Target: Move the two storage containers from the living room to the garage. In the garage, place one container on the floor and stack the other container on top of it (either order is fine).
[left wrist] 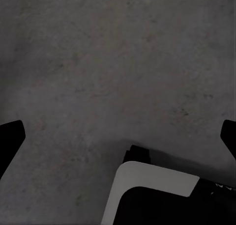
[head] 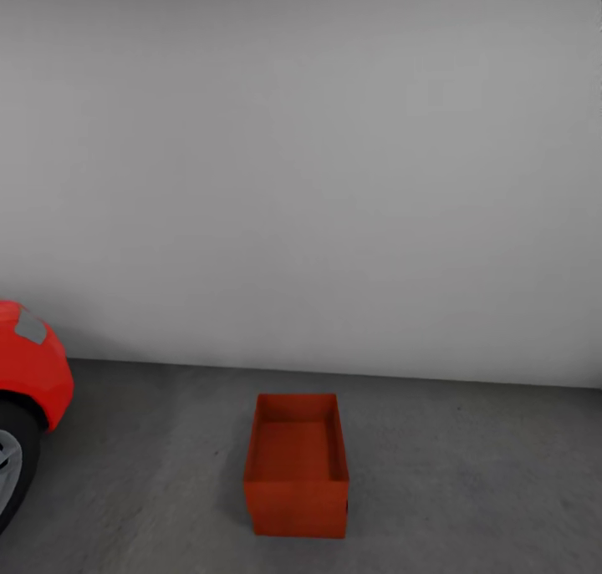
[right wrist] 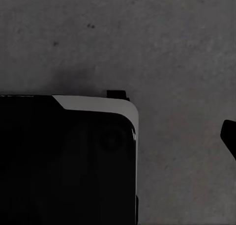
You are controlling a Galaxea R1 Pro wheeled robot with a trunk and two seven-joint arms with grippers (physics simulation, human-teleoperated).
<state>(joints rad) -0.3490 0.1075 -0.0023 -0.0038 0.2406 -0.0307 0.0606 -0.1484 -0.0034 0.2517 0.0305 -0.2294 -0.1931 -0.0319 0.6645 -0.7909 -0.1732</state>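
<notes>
Left gripper [left wrist: 118, 136] fingers seen spread wide above floor [left wrist: 98, 63], nothing between. Right gripper state cannot be told; one fingertip [right wrist: 228, 136] seen. Storage container [head: 297, 465] set on concrete near white wall [head: 301, 165], red car [head: 29, 390] at left.

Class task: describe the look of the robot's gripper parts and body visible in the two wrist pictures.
Left gripper: plain black, angular fingertips at both edges, no markings visible. Right gripper: one black fingertip visible. Below both, a black body panel with a rounded white rim over grey concrete floor.

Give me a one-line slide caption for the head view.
One red-orange storage container sits empty on the grey concrete floor near a white wall, red car alongside.
</notes>
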